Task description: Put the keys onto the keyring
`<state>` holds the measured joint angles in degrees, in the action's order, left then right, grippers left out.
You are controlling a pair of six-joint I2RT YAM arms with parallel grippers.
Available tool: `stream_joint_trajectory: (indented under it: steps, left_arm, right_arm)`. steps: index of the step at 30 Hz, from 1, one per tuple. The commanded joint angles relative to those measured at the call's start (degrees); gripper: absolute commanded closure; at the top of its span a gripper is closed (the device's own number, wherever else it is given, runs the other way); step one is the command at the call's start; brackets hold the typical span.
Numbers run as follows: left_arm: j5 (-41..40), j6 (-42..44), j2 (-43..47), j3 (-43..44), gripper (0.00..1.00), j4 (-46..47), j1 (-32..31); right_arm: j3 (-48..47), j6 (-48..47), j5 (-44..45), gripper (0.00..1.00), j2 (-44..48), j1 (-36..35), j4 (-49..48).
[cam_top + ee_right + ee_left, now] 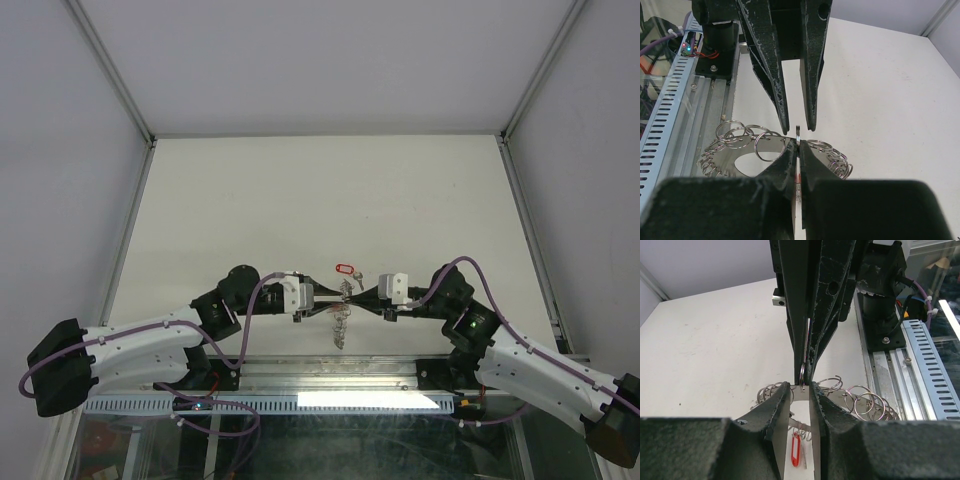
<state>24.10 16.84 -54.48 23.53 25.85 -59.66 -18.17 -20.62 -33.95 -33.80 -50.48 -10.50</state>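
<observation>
Nearest the left wrist camera: the left gripper [799,389] fills the bottom of the frame. Its bases are cut off by the lower edge.
Left gripper state: released. The two dark padded fingers stand apart with a clear gap, one on either side of a small silver ring [798,133], and neither is seen pressing on it.
Right gripper [798,146]: clenched. Its tips are pinched together on the lower edge of the small silver ring, which stands upright and edge-on between the two grippers.
Meeting point: from above, the two arms reach towards each other tip to tip, over the near part of the white table [300,200].
Keys: the red oval tag [345,269] shows just beyond the gripper tips, with the tiny silver key [358,281] beside it on the right. In the left wrist view only a strip of the tag shows through the gap between the fingers.
Hard to tell: whether the pinched ring is the link joining tag and key. The joint is hidden behind the fingers, and too small from above.
Keyring [722,159]: a tangled silver cluster of loops and spiky edges hanging above the table directly under both grippers. The right gripper's fingers cover its middle.
Overhead view of keyring: only a faint glinting patch, details not readable.
Near edge: a slotted metal rail [670,110] runs along the table, partly out of frame.
</observation>
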Motion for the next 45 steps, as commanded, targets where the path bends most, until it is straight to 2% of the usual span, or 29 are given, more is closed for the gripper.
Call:
stream_joint_trajectory:
  steps: [1,16,23,32,34,36,45]
  left_arm:
    - [2.0,-0.8,-0.5,2.3,0.8,2.9,-0.4]
    - [2.9,0.1,-2.2,3.9,0.92,2.1,-0.4]
    - [3.1,0.3,-2.6,4.5,0.86,1.4,-0.4]
    - [3.0,0.6,-3.2,5.1,0.85,0.6,-0.4]
    - [3.3,0.7,-3.3,5.3,0.87,0.6,-0.4]
    - [3.5,1.0,-3.6,5.7,0.99,0.3,-0.4]
    - [4.6,3.6,-3.2,7.5,1.0,-5.1,-0.4]
  right_arm:
    - [-0.9,-0.3,-1.4,1.0,0.3,0.1,-5.3]
    - [-1.0,-0.6,-1.7,1.0,0.0,0.1,-4.9]
    - [-1.1,-0.8,-1.9,1.0,-0.2,0.1,-4.8]
    - [-1.3,-0.9,-1.9,1.0,-0.3,0.1,-5.0]
    - [-1.3,-0.9,-2.1,1.0,-0.4,0.1,-5.1]
    - [-1.3,-0.8,-2.1,1.0,-0.4,0.1,-5.1]
    - [-2.2,-1.3,-1.1,0.99,-0.4,0.1,-2.5]
